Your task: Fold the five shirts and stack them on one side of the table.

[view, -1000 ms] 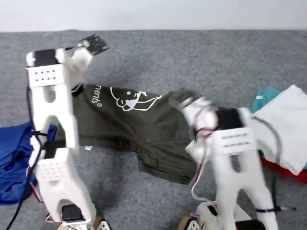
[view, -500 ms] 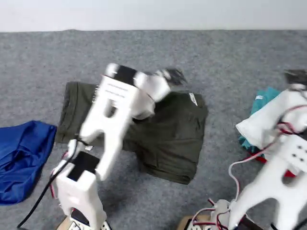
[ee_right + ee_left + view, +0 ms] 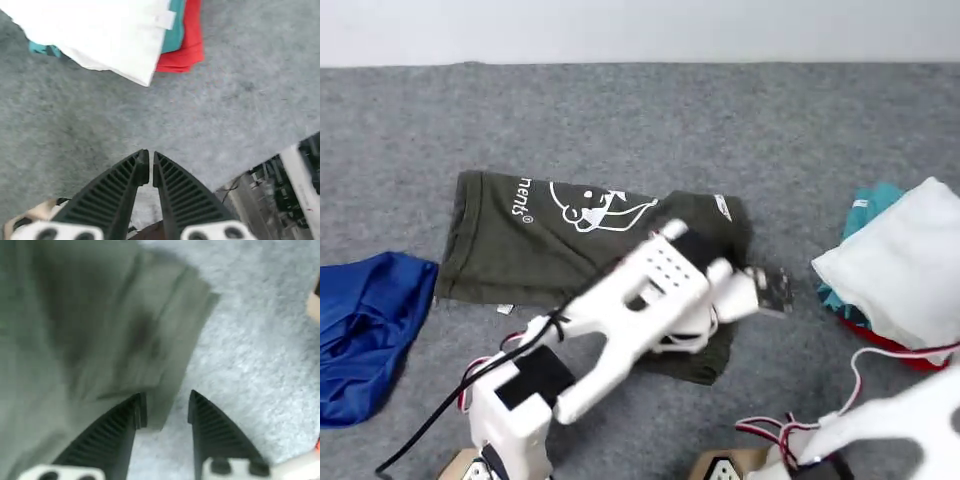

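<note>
Left pincer (image 3: 165, 400) open, at the near edge of the olive shirt (image 3: 535, 255); the hem shows between the jaws, and the shirt lies mid-counter (image 3: 740, 130). Right pincer (image 3: 150, 159) closed and empty, above bare counter near the white/teal/red stack (image 3: 905, 265). Blue shirt (image 3: 365, 320) crumpled at the left edge.

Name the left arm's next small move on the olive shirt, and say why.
Probably lower the left gripper and close it on the olive shirt. Its jaws stand open with the shirt's edge lying between them, and they grip nothing yet.
</note>
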`<state>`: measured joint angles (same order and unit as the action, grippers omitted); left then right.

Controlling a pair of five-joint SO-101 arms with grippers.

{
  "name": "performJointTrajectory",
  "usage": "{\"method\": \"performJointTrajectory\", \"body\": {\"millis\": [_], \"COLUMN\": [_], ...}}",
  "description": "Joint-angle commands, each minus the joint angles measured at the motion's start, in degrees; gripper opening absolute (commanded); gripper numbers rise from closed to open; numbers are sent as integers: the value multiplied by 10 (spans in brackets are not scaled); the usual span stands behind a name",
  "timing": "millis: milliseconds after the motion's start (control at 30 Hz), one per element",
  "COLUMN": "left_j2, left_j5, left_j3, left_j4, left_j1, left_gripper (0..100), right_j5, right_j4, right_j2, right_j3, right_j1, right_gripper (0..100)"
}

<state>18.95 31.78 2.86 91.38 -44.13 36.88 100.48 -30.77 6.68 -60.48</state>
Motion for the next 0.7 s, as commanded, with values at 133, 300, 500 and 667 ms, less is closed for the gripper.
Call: {"method": "performJointTrajectory", "body": {"millis": [133, 300, 500, 667], "left_j2": [-34, -21, 22, 13], "left_j5": [-5, -29, -56, -57], "left_j3": [84, 123, 84, 82], "left_j4": [-98, -149, -138, -128], "left_j1": [-10, -11, -11, -23], "left_gripper": [149, 152, 98, 5], "right_j5": [36, 36, 36, 36], "right_j4": [22, 22, 23, 23], "right_j2": [-83, -102, -112, -110], "right_j3": [-26, -25, -25, -25], "right_j1": [-20, -21, -21, -21], "right_gripper": [21, 21, 21, 21]}}
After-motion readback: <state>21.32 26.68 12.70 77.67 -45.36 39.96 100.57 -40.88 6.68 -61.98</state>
